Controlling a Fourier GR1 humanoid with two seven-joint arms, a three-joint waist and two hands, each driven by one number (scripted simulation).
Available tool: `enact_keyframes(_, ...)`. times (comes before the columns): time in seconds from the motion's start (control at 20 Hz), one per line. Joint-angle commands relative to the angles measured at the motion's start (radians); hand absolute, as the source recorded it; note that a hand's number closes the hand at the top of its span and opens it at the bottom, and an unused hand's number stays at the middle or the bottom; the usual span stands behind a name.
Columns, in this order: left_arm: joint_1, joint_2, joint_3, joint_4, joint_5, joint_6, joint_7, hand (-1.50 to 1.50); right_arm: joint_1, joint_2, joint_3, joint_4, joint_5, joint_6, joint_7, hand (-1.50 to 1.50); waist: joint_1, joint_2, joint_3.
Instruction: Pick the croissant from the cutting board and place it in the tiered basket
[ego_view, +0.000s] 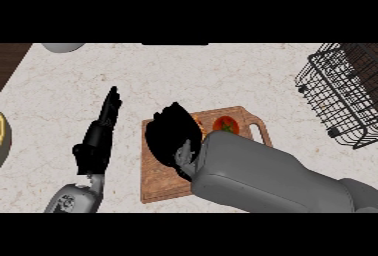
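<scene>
**Counter inventory, left to right**

Counter (221, 75): pale speckled stone, flat, with a dark wooden strip at the far left corner.

Pale rounded object (63, 47): top left edge, cut off by the frame.

Yellowish curved rim (3, 137): at the left edge, only partly in view; cannot tell what it is.

Left hand (100, 135): black, on a grey forearm, fingers straight and together, pointing away over bare counter. It holds nothing and stands apart from the board.

Cutting board (159, 187): brown wood, rectangular with rounded corners and a cut-out handle on its right end, lying flat near the centre.

Right hand (173, 137): black, on a bulky grey forearm, fingers curled downward over the middle of the board. Whether they close on anything cannot be told; the hand hides what lies beneath.

Croissant: not visible; only a thin tan sliver shows at the hand's right edge.

Tomato (226, 124): red, round, green-topped, on the board just beside the right hand.

Tiered basket (343, 90): black wire mesh, open grid, far right, well apart from the board.
</scene>
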Motion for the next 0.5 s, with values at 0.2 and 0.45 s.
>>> enact_keyframes(0.2,-0.025,-0.047,-0.010,-0.005,-0.056,0.024,0.046,0.00,0.014,0.042,-0.055,0.144,0.177,-0.026,-0.071,-1.50,0.004,0.003,0.000)
enact_keyframes(0.45,-0.022,-0.036,0.030,-0.001,-0.036,-0.031,0.038,0.00,0.133,0.034,-0.099,0.043,0.217,0.041,-0.063,-1.50,-0.004,0.000,0.000)
